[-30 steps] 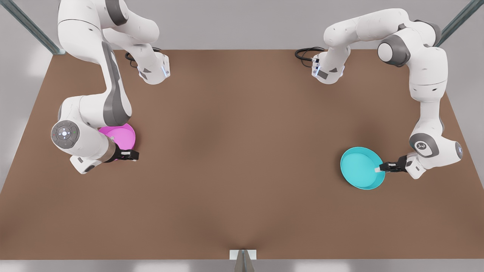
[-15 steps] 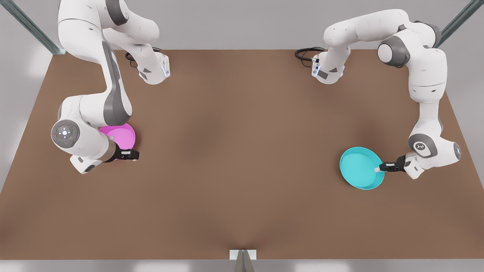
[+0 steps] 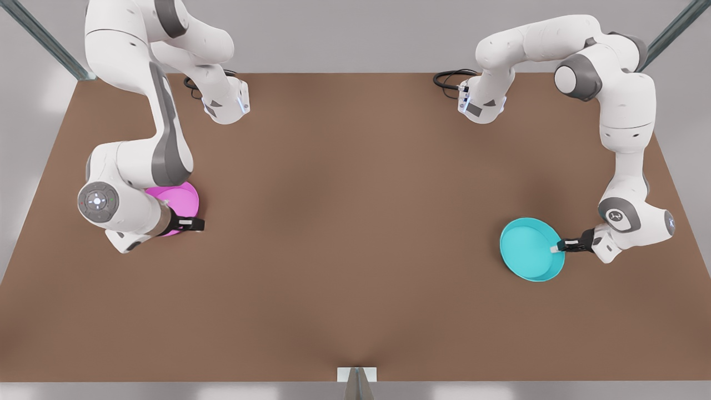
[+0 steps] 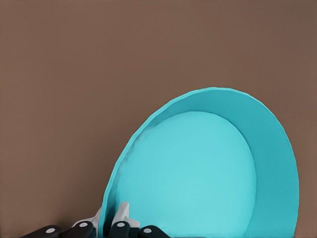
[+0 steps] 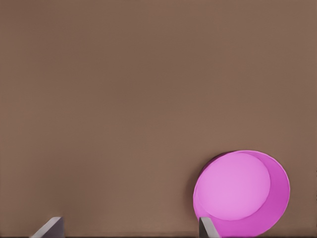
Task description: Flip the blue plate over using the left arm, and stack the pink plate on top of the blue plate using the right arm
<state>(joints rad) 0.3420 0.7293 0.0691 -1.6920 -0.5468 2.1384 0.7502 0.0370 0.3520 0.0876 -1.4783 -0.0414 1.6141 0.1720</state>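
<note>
The blue plate (image 3: 527, 249) is at the front view's right, open side up, its gripped edge raised a little off the brown table. My left gripper (image 3: 557, 248) is shut on its rim; in the left wrist view the left gripper (image 4: 110, 225) pinches the rim of the blue plate (image 4: 198, 173). The pink plate (image 3: 180, 200) lies flat at the front view's left, partly hidden under the right arm. My right gripper (image 3: 193, 224) is open at its near edge. In the right wrist view the pink plate (image 5: 237, 186) lies beside one finger of the right gripper (image 5: 128, 230), not between them.
Both arm bases stand at the table's back edge with black cables (image 3: 451, 78) beside them. A small grey bracket (image 3: 356, 375) sits at the middle of the front edge. A wide stretch of brown table (image 3: 355, 222) separates the two plates.
The left gripper has stayed almost in place with the blue plate. The right arm's wrist has shifted a little toward the pink plate.
</note>
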